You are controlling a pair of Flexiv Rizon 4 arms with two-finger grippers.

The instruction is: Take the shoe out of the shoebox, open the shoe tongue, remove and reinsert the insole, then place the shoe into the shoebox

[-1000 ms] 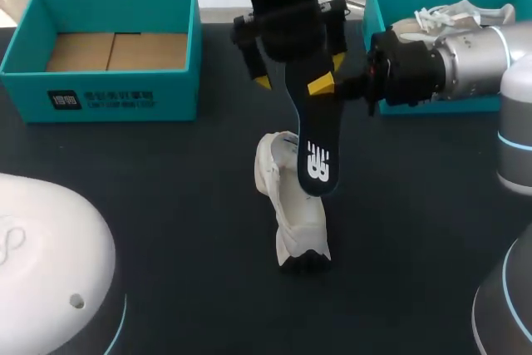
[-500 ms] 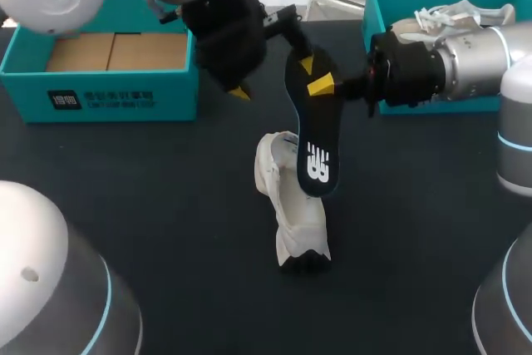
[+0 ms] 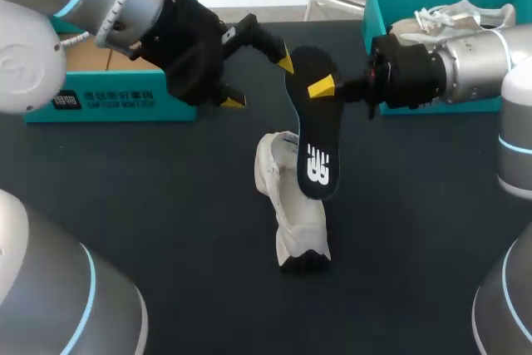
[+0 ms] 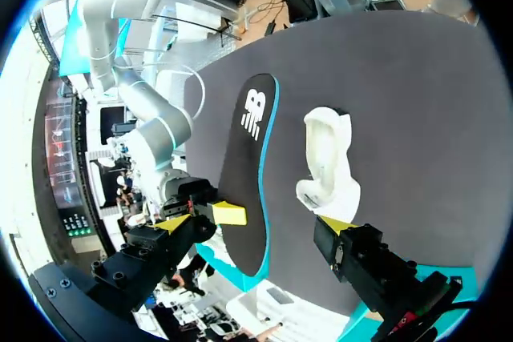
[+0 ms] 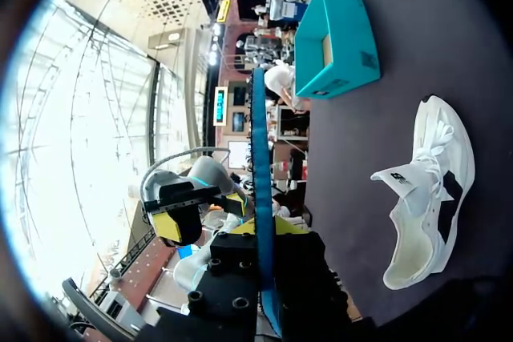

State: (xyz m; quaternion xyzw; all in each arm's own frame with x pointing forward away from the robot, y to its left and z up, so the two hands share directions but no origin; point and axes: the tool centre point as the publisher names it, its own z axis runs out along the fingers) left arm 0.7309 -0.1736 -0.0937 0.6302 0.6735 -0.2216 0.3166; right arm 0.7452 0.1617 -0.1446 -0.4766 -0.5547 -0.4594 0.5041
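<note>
Right tool (image 3: pixel 320 86) is clamped on the insole (image 3: pixel 312 135) near its far end, one yellow tip showing on the near face and the other hidden behind it; in the right wrist view the insole sits edge-on between the fingers. Left tool (image 3: pixel 259 82) is spread wide with nothing in it, off to the left of the insole's far end. Its nearer fingertip (image 3: pixel 285 62) is just beside the insole edge (can't tell if it touches). The insole is held roughly level, logo face up, logo end toward the near edge. The white sneaker (image 3: pixel 293 205) is on the bench (image 3: pixel 166 205) under it, long axis running roughly front to back, dark sole end toward the near edge. The head view overlaps the logo end with the sneaker's opening, but both wrist views show clear bench between them, so I judge the insole is in the air, not yet seated. Step in hand looks like reinsertion. The key relation is that the opening lies below and slightly left of the insole's logo end. The right arm carries the part, so it has to bring the logo end down into the opening and lay the long axis along the sneaker's. The left arm is nearer the collar side, free to steady the sneaker. Risk: the unsupported sneaker slides when the insole pushes in.
</note>
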